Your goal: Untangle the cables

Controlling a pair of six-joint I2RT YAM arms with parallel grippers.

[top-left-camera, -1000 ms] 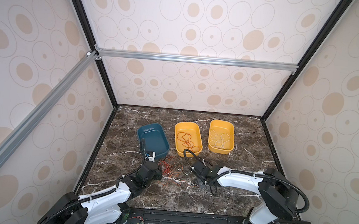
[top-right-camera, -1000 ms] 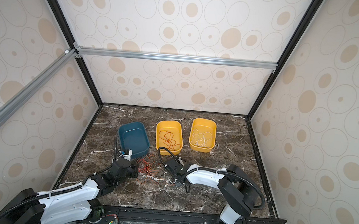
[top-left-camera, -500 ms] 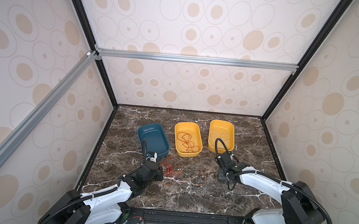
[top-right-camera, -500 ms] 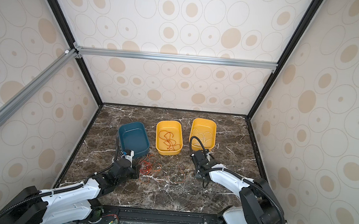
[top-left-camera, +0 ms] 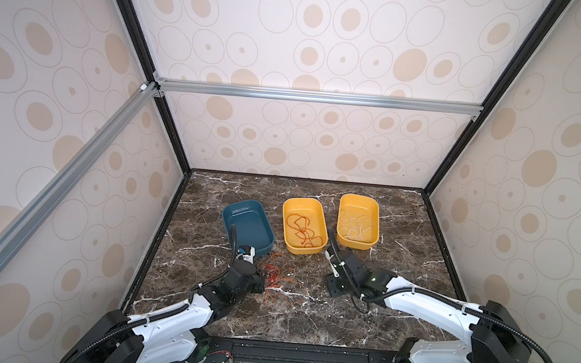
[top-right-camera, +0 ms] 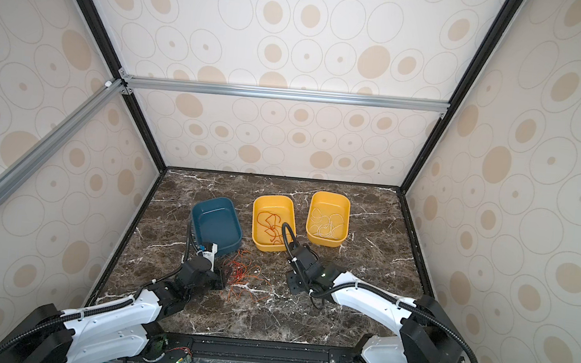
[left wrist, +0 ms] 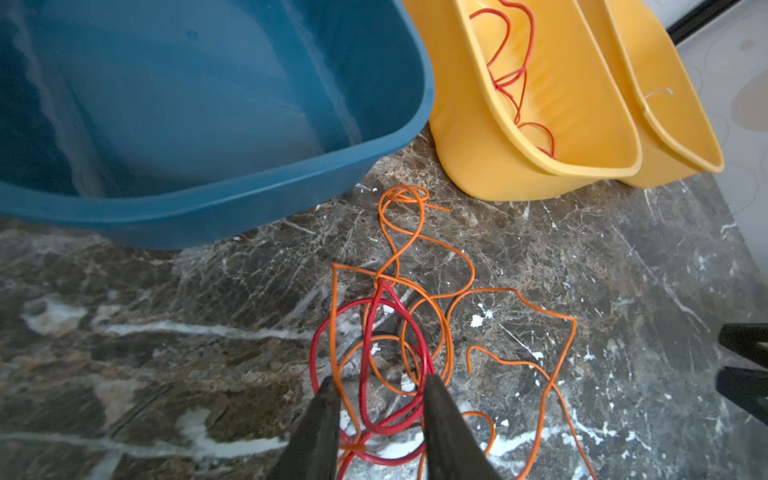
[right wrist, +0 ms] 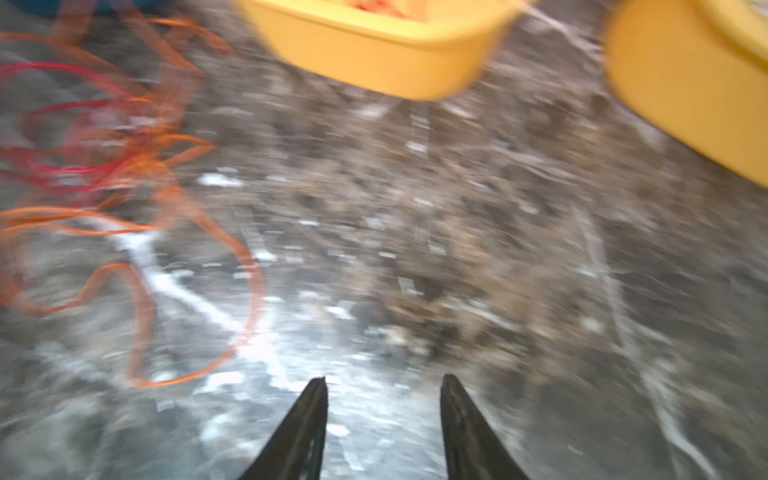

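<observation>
A tangle of thin red and orange cables [top-left-camera: 277, 279] [top-right-camera: 243, 275] lies on the marble in front of the blue tray. My left gripper [left wrist: 379, 384] is open at the tangle's left edge [top-left-camera: 262, 279], and a red loop [left wrist: 388, 365] and orange strands lie between its jaws. The right gripper [right wrist: 384, 379] is open and empty, low over bare marble to the right of the tangle [top-left-camera: 331, 285]. Its wrist view is motion-blurred. One red cable [top-left-camera: 301, 228] lies in the middle yellow tray, and white cables [top-left-camera: 355, 225] lie in the right yellow tray.
Three trays stand in a row behind the tangle: an empty blue tray [top-left-camera: 244, 202], a middle yellow tray [top-left-camera: 301, 200] and a right yellow tray [top-left-camera: 359, 197]. The enclosure walls close in the marble floor [top-left-camera: 399, 271] on three sides.
Both grippers have gone from shut to open. The right arm swung out to the right yellow tray and came back toward the middle. The left arm has stayed at the tangle.
</observation>
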